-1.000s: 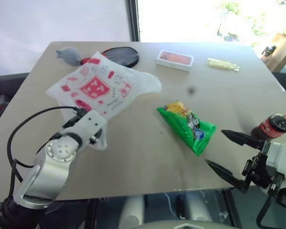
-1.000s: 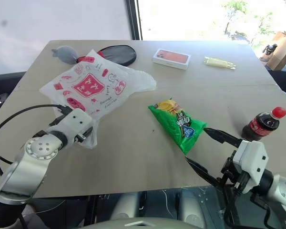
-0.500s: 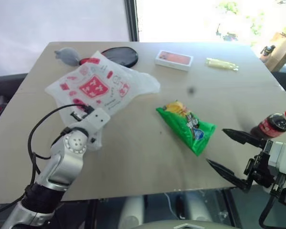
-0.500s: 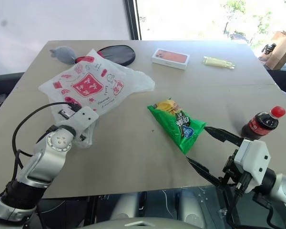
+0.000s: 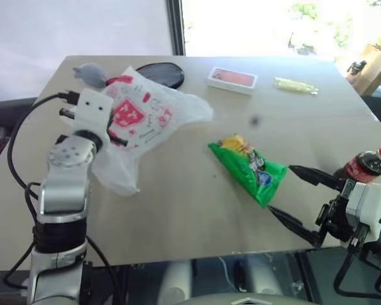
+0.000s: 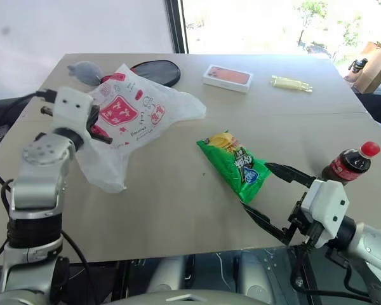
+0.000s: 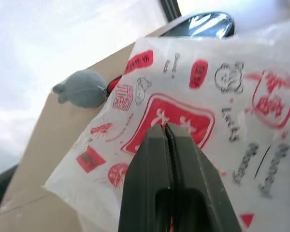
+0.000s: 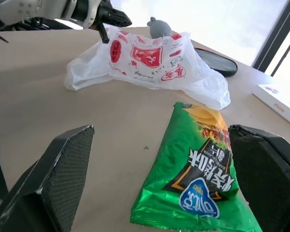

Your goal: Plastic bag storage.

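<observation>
Left wrist view has the left gripper (image 7: pixel 167 133) pinched tight on an edge of the plastic bag (image 5: pixel 143 111), which drapes from it onto the table (image 5: pixel 197 197) beside a small grey object (image 5: pixel 251 168). Thin, light, limp and slippery film probably tears easily; bunched folds should hold better. The right gripper (image 6: pixel 273 197) stands wide, empty.

Printed matter on two soft packs

Red cartoon stamps and small dark lettering are seen on the plastic bag (image 7: pixel 232 96), too small to be read. Bold white characters and a blue round logo are carried by the green snack packet (image 8: pixel 203 179).
</observation>
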{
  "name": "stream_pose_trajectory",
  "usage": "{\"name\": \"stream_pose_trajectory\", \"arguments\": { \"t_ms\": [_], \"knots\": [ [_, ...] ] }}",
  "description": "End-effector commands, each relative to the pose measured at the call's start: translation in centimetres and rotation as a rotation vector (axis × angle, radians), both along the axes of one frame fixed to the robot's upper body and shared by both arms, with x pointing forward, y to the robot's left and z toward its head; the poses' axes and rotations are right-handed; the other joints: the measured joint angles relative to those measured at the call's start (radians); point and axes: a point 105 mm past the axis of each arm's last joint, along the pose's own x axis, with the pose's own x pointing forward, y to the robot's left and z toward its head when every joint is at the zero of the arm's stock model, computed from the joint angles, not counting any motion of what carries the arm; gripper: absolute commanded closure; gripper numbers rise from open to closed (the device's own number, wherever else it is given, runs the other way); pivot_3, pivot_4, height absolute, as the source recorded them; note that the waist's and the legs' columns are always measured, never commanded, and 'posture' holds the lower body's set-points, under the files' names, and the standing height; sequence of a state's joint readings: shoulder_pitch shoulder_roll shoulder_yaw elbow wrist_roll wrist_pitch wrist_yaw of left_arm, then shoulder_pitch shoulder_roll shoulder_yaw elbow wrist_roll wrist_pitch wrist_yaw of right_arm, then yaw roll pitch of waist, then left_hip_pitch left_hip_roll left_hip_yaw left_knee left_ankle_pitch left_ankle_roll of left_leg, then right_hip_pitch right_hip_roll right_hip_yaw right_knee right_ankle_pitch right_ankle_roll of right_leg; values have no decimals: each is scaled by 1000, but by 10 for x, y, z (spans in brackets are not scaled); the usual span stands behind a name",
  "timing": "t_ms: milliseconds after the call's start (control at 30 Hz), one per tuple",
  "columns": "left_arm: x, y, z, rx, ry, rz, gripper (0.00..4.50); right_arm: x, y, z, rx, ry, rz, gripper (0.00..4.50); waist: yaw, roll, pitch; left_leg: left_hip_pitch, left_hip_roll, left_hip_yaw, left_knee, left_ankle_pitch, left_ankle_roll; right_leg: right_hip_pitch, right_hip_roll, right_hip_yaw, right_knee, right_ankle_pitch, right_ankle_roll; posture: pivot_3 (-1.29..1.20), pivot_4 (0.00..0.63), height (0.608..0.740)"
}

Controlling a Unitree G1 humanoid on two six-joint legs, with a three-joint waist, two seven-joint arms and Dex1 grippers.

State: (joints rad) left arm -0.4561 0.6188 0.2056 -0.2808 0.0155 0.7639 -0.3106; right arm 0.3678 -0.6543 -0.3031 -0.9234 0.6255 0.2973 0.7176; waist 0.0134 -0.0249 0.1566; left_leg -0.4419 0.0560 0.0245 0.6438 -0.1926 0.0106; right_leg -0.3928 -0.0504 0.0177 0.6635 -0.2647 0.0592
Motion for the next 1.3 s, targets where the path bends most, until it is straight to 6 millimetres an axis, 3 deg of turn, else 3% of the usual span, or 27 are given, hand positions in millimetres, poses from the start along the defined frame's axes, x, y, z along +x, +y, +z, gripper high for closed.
{"name": "stream_pose_trajectory", "arguments": {
  "t_ms": [33, 133, 167, 200, 267, 467, 500, 800, 1067, 1300],
  "knots": [
    [-3, -11, 1, 75, 50, -76, 4448, 1, 6, 4, 7, -19, 9, 0, -1, 0, 0, 0, 0, 0, 0, 0, 0, 0, 0, 0, 0, 0, 0, 0, 150, 740],
    [-17, -28, -29, 133, 192, -203, 4448, 3, 9, 2, 8, -16, 3, 0, -6, 0, 0, 1, 0, 1, -1, 0, 0, 0, 0, 1, 0, 0, 0, 0, 150, 740],
    [-23, -26, -40, 156, 227, -189, 3930, 3, 10, 1, 8, -16, 1, 0, -6, 0, 0, 1, 0, 2, -2, 0, 0, 0, 0, 2, 0, 0, 0, 0, 150, 740],
    [-28, -23, -50, 183, 263, -170, 3809, 3, 10, 1, 10, -17, -3, 0, -6, 0, 0, 1, 0, 2, -2, 0, 0, 0, 0, 2, 0, 0, 0, 0, 150, 740],
    [-35, -23, -64, 204, 304, -152, 2812, 2, 12, 0, 12, -18, -9, 0, -3, 0, 0, 1, 1, 1, -2, 0, 0, 0, 0, 2, 0, 0, 0, 0, 150, 740],
    [-41, -14, -82, 270, 336, -75, 250, 0, 12, -1, 11, -10, -10, 0, 1, 0, 0, 4, 1, 2, -1, 0, 0, 1, -1, 1, 0, -2, -4, 0, 150, 740],
    [-40, -12, -83, 278, 335, -59, 54, 0, 12, 0, 11, -10, -9, 0, 1, 0, 0, 5, 1, 2, -1, 0, 0, 3, -1, 2, -1, -2, -4, 0, 150, 740],
    [-21, -5, -100, 443, 308, 24, 54, 0, 10, 2, 4, -10, -1, 0, 1, 0, -1, 9, 1, 3, -3, 0, 0, 5, -2, 2, -1, -2, -4, 0, 150, 740],
    [-32, 2, -110, 504, 270, 61, 54, -3, 9, 1, 2, -4, -22, 0, -2, 1, -1, 12, 1, 7, -6, 0, 0, 6, -3, 5, -1, -2, -4, 0, 150, 740],
    [-37, 4, -88, 354, 143, 78, 54, -3, 8, 1, -3, -2, -24, 0, -1, 1, -1, 11, 2, 8, -6, 0, 0, 5, -3, 5, -1, -2, -4, 0, 150, 740]
  ]
}}
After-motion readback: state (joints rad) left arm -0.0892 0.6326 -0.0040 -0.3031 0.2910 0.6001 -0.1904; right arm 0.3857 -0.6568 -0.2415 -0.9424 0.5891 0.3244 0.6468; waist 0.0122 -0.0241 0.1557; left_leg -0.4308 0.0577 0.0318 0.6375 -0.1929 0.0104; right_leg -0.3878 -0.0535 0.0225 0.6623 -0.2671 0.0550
